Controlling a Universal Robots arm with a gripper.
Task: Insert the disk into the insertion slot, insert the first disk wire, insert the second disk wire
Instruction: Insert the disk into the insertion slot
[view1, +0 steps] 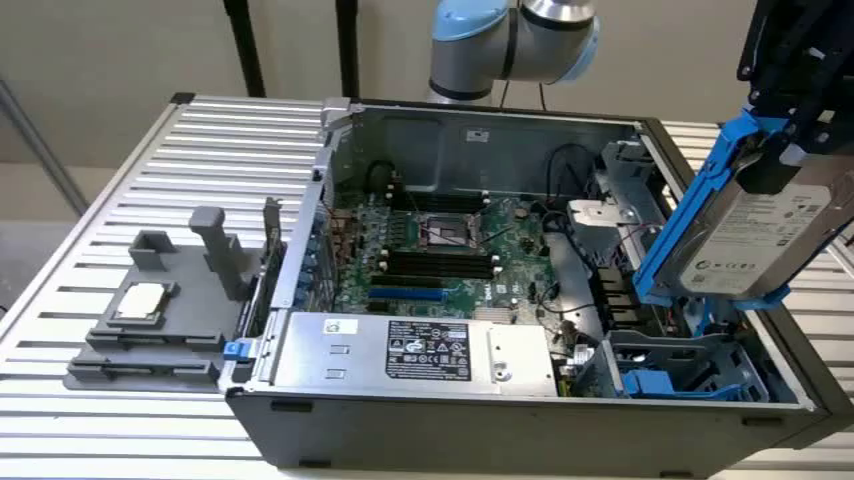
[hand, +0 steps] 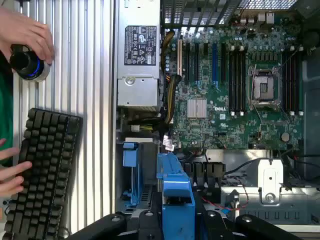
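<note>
Exterior view, left to right: fixture (view1: 100, 345) with a chip (view1: 140, 303) on it sits on the slatted table (view1: 227, 130) at frame left, outside the case (view1: 534, 440), probably parked clear of the arm. PSU (view1: 414, 350) runs along the case's near edge, lower centre, with the motherboard (view1: 441, 250) behind it. Slot (view1: 681, 372) is at lower right, open side up, blue tabs inside, and looks unfilled. Disk (view1: 767, 245) hangs in air above it at frame right, tilted, with its lower end aimed at the slot but not in it. That reads as an entry angle, so step one is in hand. Gripper (view1: 774, 165) is at upper right, fingers pinching the disk's upper end, which leaves the lower end free to go in. Wrist view: a person's hand (hand: 25, 30) rests on a knob (hand: 25, 62) with a keyboard (hand: 42, 170) beside the case, likely teleop.
</note>
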